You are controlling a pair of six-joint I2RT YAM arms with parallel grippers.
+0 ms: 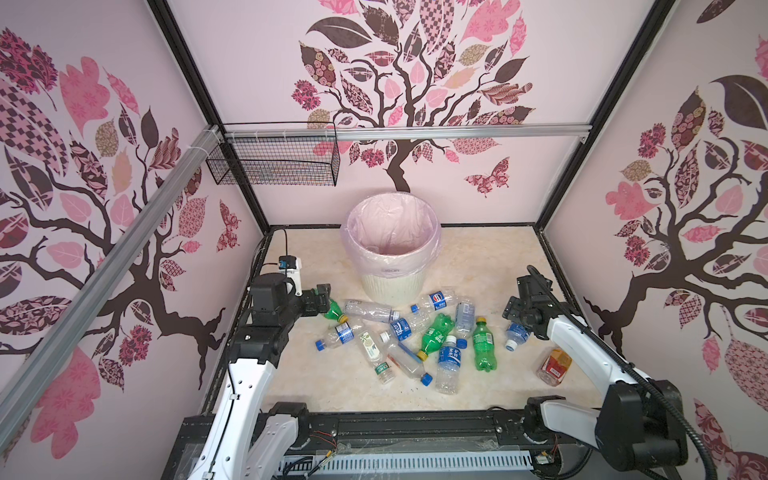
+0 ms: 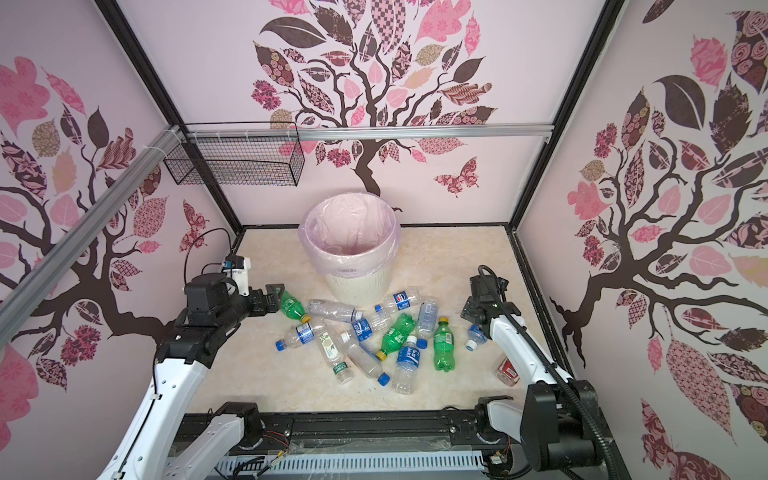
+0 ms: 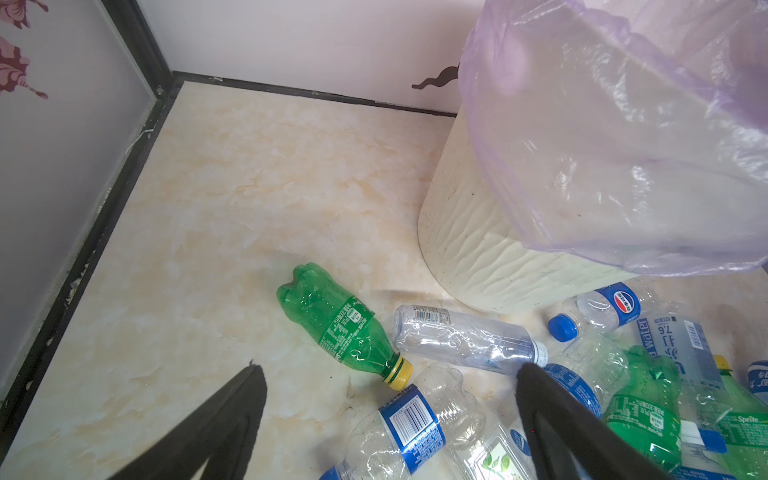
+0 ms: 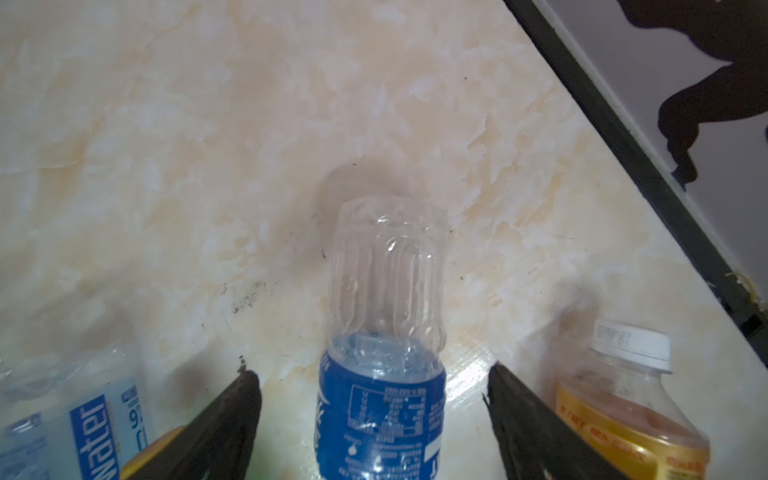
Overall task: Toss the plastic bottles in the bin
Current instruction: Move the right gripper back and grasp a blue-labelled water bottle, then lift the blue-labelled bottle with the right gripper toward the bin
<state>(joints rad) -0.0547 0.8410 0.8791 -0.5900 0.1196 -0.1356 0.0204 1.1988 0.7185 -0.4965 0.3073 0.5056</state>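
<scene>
**Both grippers open, nothing gripped; bottles on table**

L gripper (image 1: 325, 300): jaws at full spread, empty, at L edge of pile (image 1: 415, 336). Wrist view: green bottle (image 3: 336, 320) lies on its side just ahead of the fingertips (image 3: 245, 395), yellow cap end nearest them, no contact seen. Clear bottle (image 3: 465, 340) lies next to it, twd bin (image 1: 388, 286). Bin stands upright ahead-right of L gripper, near, w/ pink liner (image 1: 392, 232) folded over rim.

Mid: pile sits on table (image 1: 478, 257) btwn the two grippers. Approx a dozen bottles, clear w/ blue labels plus green ones, most on their sides, some overlapping. Bin is just behind pile, nearest bottles close to its base.

R gripper (image 1: 514, 315): at R edge of pile, bin well off front-left of it. Wrist view: fingers (image 4: 232, 415) well apart, either side of blue-label bottle (image 4: 382, 415), gap showing both sides, so not gripped. That bottle lies on its side, base pointing away from gripper. Just outside one finger: red-label bottle (image 4: 623, 419), white cap. Outside the other: pale "water" bottle (image 4: 95, 419).
</scene>
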